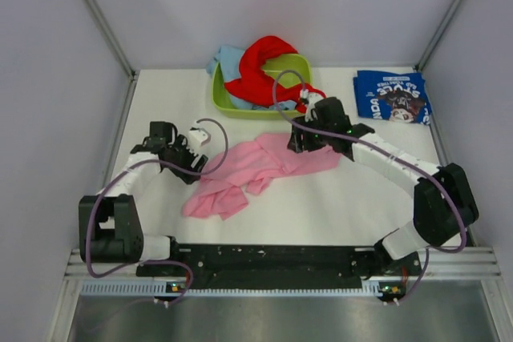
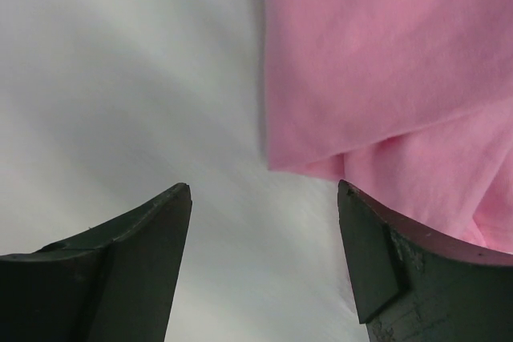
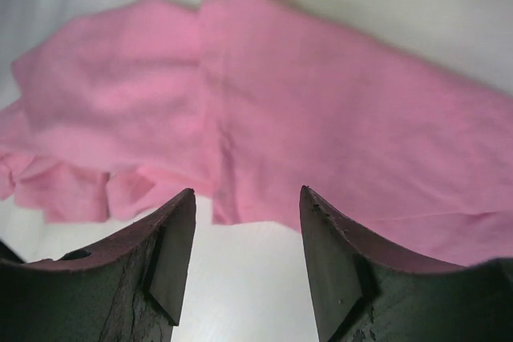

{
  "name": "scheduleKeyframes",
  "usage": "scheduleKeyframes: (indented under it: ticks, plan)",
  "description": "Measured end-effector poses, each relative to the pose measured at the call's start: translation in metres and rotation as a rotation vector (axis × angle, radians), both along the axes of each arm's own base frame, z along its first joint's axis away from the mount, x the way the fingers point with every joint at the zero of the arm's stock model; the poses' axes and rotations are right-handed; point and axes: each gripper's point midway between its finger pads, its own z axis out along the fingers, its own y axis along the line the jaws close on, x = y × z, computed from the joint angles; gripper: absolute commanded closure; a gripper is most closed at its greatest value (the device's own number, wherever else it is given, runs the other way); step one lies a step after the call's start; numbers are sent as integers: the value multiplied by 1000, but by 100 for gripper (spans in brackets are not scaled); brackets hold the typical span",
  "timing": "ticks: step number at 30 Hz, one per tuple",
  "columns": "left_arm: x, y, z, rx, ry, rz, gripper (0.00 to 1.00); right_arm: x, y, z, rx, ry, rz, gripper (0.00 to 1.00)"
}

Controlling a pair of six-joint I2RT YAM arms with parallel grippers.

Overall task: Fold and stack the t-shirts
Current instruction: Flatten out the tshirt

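From above, I see the pink t-shirt (image 1: pixel 256 167) crumpled on the worktop (image 1: pixel 345 210), and beyond it the lime tub (image 1: pixel 218 95) holding the red t-shirt (image 1: pixel 260 70). On the left wrist view, my left pincer (image 2: pixel 264 186) is spread and empty at the pink t-shirt's edge. On the right wrist view, the right pincer (image 3: pixel 247 190) is spread and empty, just short of it.

Left gripper (image 2: pixel 264 190): jaws apart, empty, pointing right, low.
Right gripper (image 3: pixel 247 191): jaws apart, empty, pointing left, raised.
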Motion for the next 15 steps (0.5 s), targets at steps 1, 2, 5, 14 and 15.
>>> scheduleKeyframes:
  ticks: [1, 2, 5, 14, 15]
  plan:
    - [6, -1, 1, -3, -18, 5, 23, -12, 12, -6, 7, 22, 40, 46]
    - [9, -2, 2, -6, -29, 6, 23, -24, 22, -11, 13, 42, 75, 46]
    - [20, -9, 0, -12, -42, -14, 21, -38, 38, -26, 24, 80, 116, 46]
    - [13, -34, -28, 13, 60, -141, 25, -44, 51, -93, 22, 241, 70, 61]
    - [15, -34, -29, 16, 62, -140, 27, -44, 50, -101, 13, 257, 64, 67]
